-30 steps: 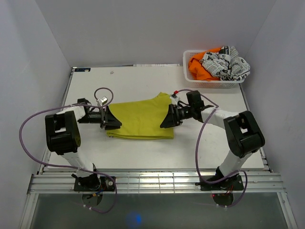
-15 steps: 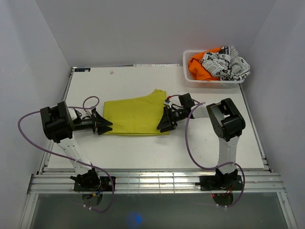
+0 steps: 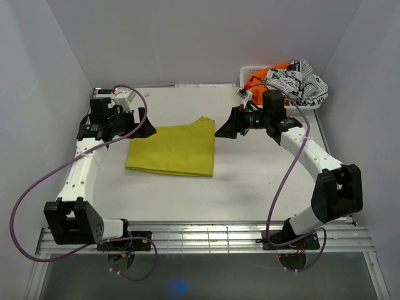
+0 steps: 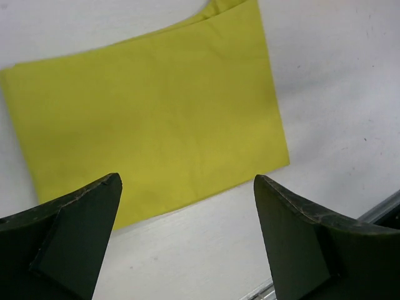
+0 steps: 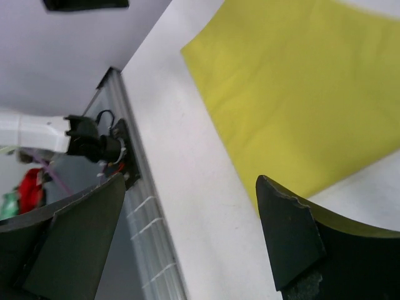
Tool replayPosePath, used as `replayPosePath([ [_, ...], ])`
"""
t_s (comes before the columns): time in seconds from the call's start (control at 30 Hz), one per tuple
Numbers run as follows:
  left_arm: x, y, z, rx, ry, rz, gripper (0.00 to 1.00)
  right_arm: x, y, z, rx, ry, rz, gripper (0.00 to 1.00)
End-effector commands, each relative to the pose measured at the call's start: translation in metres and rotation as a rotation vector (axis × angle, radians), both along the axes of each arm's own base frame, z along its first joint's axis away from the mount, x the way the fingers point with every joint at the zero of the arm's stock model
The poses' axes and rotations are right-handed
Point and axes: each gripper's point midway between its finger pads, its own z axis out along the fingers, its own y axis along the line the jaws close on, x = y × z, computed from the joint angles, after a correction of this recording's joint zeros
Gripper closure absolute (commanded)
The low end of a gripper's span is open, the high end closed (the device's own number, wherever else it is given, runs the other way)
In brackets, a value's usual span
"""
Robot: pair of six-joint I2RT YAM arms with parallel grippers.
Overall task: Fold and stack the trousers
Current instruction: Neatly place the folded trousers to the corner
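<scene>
The mustard-yellow trousers (image 3: 174,149) lie folded into a flat rectangle in the middle of the white table (image 3: 262,181). They also fill the upper part of the left wrist view (image 4: 150,106) and the upper right of the right wrist view (image 5: 300,94). My left gripper (image 3: 146,125) hovers raised off the cloth's far left corner, open and empty. My right gripper (image 3: 226,127) hangs just off the far right corner, also open with nothing between its fingers (image 5: 294,240). Neither gripper touches the cloth.
A white basket (image 3: 250,100) at the far right corner holds an orange garment (image 3: 259,87) and a black-and-white printed cloth (image 3: 300,84). White walls enclose the table on three sides. A metal rail (image 3: 206,240) runs along the near edge by the arm bases.
Both grippers let go of the trousers' side edges, opened wide and rose toward the far side. The folded trousers now lie flat, shifted slightly left.
</scene>
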Motion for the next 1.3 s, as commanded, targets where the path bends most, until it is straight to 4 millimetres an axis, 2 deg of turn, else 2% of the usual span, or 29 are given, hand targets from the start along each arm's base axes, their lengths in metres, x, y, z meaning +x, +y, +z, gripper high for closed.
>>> replayPosePath([
  [0.0,0.0,-0.03,-0.001,0.185,0.004,0.151,0.02,0.02,-0.038,0.003,-0.141,-0.102,-0.142,0.1],
  [0.07,-0.003,-0.044,-0.016,0.229,0.05,0.176,0.02,0.021,-0.057,0.007,-0.184,-0.128,-0.185,0.1],
  [0.1,-0.008,-0.059,-0.028,0.245,0.084,0.185,0.02,0.021,-0.063,0.01,-0.185,-0.134,-0.196,0.1],
  [0.13,-0.008,-0.066,-0.043,0.254,0.13,0.187,0.02,0.019,-0.069,0.02,-0.168,-0.157,-0.206,0.1],
  [0.2,-0.009,-0.086,-0.056,0.252,0.154,0.17,0.02,0.016,-0.073,0.027,-0.16,-0.176,-0.215,0.1],
  [0.27,0.0,-0.088,-0.074,0.297,0.186,0.208,0.02,0.011,-0.076,0.036,-0.161,-0.205,-0.22,0.1],
  [0.33,0.0,-0.097,-0.093,0.316,0.246,0.22,0.02,0.011,-0.079,0.034,-0.173,-0.206,-0.232,0.1],
  [0.43,-0.004,-0.104,-0.112,0.312,0.31,0.239,0.02,0.009,-0.084,0.02,-0.181,-0.172,-0.241,0.1],
  [0.47,-0.006,-0.104,-0.127,0.325,0.349,0.241,0.02,0.008,-0.085,0.017,-0.182,-0.163,-0.241,0.1],
  [0.53,-0.006,-0.103,-0.143,0.342,0.382,0.253,0.02,0.009,-0.086,0.011,-0.192,-0.153,-0.247,0.1],
  [0.57,-0.006,-0.1,-0.159,0.372,0.414,0.274,0.02,0.011,-0.088,0.008,-0.199,-0.149,-0.252,0.1],
  [0.63,-0.008,-0.094,-0.174,0.415,0.451,0.294,0.02,0.013,-0.088,0.005,-0.202,-0.144,-0.25,0.1],
  [0.67,-0.003,-0.087,-0.177,0.448,0.447,0.321,0.02,0.014,-0.088,0.005,-0.201,-0.143,-0.248,0.1],
  [0.7,-0.001,-0.076,-0.187,0.475,0.472,0.346,0.03,0.013,-0.087,0.004,-0.197,-0.142,-0.239,0.1],
  [0.8,0.007,-0.041,-0.201,0.501,0.535,0.431,0.04,0.017,-0.087,-0.001,-0.201,-0.131,-0.235,0.1],
  [0.83,0.008,-0.031,-0.205,0.508,0.55,0.456,0.05,0.018,-0.087,-0.002,-0.205,-0.132,-0.235,0.1],
  [0.87,0.012,-0.012,-0.208,0.504,0.572,0.504,0.05,0.019,-0.087,-0.004,-0.208,-0.131,-0.235,0.1],
  [0.93,0.019,0.005,-0.214,0.496,0.607,0.543,0.06,0.021,-0.088,-0.011,-0.216,-0.123,-0.229,0.1],
  [0.97,0.031,0.02,-0.21,0.472,0.606,0.59,0.07,0.021,-0.089,-0.013,-0.218,-0.119,-0.227,0.1],
  [1.0,0.037,0.027,-0.209,0.457,0.61,0.611,0.07,0.022,-0.089,-0.017,-0.22,-0.109,-0.225,0.1],
  [1.07,0.044,0.047,-0.216,0.453,0.646,0.664,0.07,0.023,-0.089,-0.018,-0.22,-0.11,-0.22,0.1],
  [1.1,0.058,0.053,-0.21,0.436,0.628,0.685,0.07,0.025,-0.089,-0.019,-0.221,-0.107,-0.222,0.1],
  [1.17,0.063,0.065,-0.218,0.423,0.66,0.717,0.07,0.026,-0.089,-0.02,-0.219,-0.106,-0.219,0.1],
  [1.23,0.078,0.064,-0.215,0.412,0.633,0.691,0.08,0.026,-0.09,-0.02,-0.22,-0.105,-0.221,0.1],
  [1.27,0.083,0.058,-0.219,0.397,0.632,0.631,0.09,0.026,-0.09,-0.02,-0.218,-0.107,-0.218,0.1],
])
